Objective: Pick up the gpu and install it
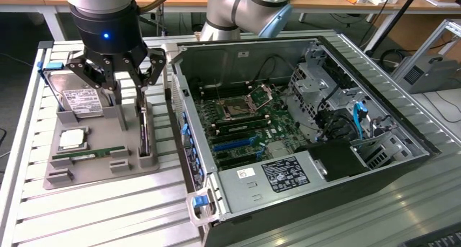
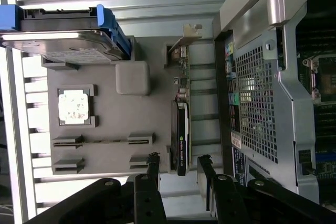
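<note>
The gpu [image 1: 144, 129] stands on edge in a slot of the grey holder tray [image 1: 101, 174], beside the computer case. In the wrist view the gpu [image 2: 182, 124] is a thin dark card with a green edge, and its silver bracket [image 2: 189, 32] is at the end away from the fingers. My gripper [image 1: 122, 82] hangs above the tray, open and holding nothing. Seen from the wrist, the gripper [image 2: 178, 165] has one finger on each side of the card's line, above its dark end and not touching it.
The tray also holds a hard drive [image 1: 78, 100] with a blue bracket, a CPU [image 1: 73, 139] and a green RAM stick [image 1: 88, 155]. The open computer case [image 1: 288, 123] lies at the exterior view's right, motherboard exposed. Its perforated back wall [image 2: 257, 103] is close to the gpu.
</note>
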